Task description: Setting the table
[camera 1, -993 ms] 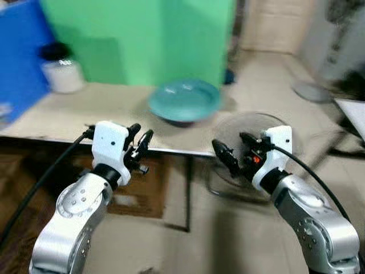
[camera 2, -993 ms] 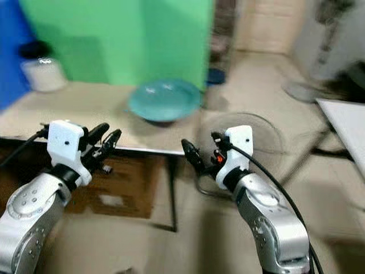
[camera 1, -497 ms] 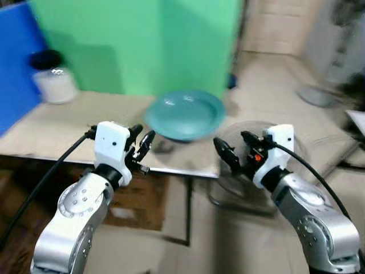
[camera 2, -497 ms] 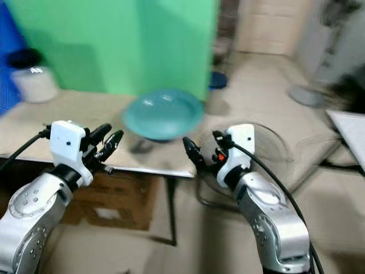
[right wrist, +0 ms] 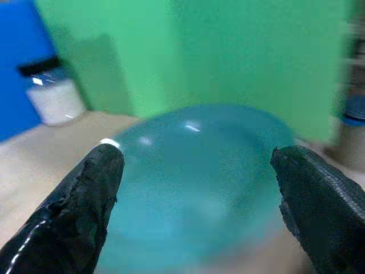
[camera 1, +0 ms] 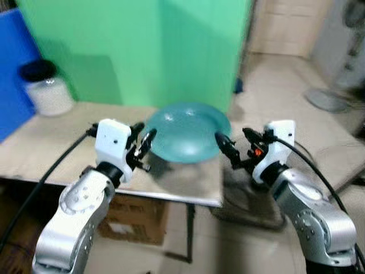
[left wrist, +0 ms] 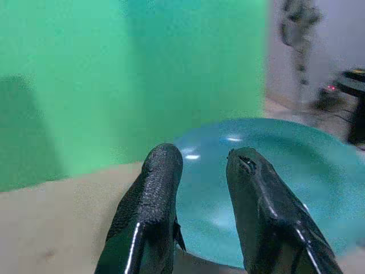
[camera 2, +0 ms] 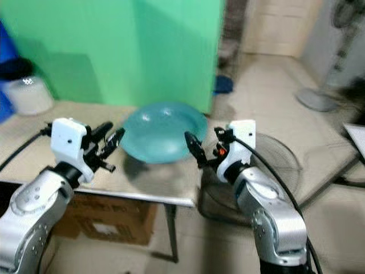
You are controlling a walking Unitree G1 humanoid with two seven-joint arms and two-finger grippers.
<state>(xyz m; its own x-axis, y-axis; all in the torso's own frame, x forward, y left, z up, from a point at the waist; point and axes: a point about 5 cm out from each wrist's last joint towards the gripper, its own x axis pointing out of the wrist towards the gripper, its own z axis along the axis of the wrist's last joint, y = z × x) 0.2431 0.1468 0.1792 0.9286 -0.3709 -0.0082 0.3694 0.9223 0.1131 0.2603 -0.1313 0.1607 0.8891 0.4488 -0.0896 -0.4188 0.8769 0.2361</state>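
We see a shallow, round teal plate (camera 1: 188, 133) with a smooth, glossy surface lying flat on a beige table (camera 1: 63, 145), close to the table's right-hand end and in front of a flat green panel (camera 1: 142, 51). Our left pincer (camera 1: 144, 144) hovers just left of the plate's rim, its two long, black, pebble-textured fingers (left wrist: 154, 200) held only a narrow gap apart and holding nothing. Our right pincer (camera 1: 235, 146) hangs at the plate's right edge with its fingers spread wide; in the right wrist view the plate sits between the two rounded black fingertips (right wrist: 94, 188), apart from both.

At the table's far left stands a squat, translucent white jar (camera 1: 47, 91) with a black lid, beside a blue panel (camera 1: 14, 68). Below the table sits a brown cardboard box (camera 1: 134, 220) on a pale tiled floor (camera 1: 274, 74). Right of the table, a low fan with a round wire guard (camera 2: 279, 165) stands on the floor.
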